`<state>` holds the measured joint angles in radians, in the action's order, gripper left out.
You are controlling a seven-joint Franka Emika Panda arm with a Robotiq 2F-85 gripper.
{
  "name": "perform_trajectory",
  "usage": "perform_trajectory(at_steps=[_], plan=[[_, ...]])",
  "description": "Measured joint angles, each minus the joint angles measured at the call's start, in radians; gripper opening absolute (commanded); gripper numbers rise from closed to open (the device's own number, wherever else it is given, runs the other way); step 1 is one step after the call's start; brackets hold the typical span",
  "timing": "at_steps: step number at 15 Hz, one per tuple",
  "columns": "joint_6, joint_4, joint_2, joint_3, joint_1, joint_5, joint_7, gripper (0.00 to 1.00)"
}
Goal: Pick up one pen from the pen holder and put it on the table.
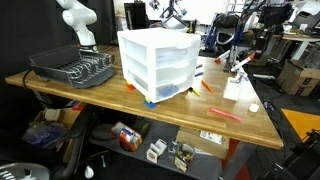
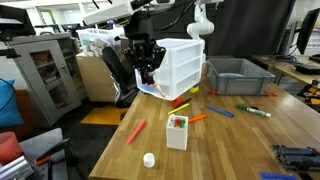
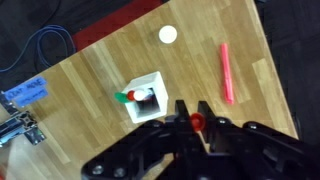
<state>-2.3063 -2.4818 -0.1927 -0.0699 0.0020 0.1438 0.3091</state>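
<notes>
Pincer [image 3: 196, 128] clamps red pen [image 3: 197, 121], only tip vis; pen holder [image 3: 148, 100] contents blurry, table [image 3: 100, 90] cut off

Pen holder [image 1: 238, 88] on wooden table [image 1: 170, 115]

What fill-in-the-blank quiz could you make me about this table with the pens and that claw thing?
The big white drawer unit has ___ drawers. Both the pen holder and the small round object lying near it are coloured ___. The claw hangs ___ the table, touching nothing that lies on it. The table's top is made of ___.
Missing words: three; white; above; wood.
</notes>
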Motion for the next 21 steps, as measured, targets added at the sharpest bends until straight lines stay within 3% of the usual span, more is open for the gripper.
perform_trajectory(at_steps=[5,9,14,18,21], plan=[[-0.055,-0.121,-0.012,-0.006,0.057,-0.291,0.133,0.04],[-0.097,-0.174,0.072,-0.034,0.065,-0.534,0.268,0.04],[-0.115,-0.159,0.207,-0.051,0.042,-0.832,0.442,0.04],[-0.133,-0.103,0.321,-0.037,0.006,-0.956,0.513,0.04],[-0.137,-0.05,0.385,-0.022,-0.021,-0.987,0.522,0.04]])
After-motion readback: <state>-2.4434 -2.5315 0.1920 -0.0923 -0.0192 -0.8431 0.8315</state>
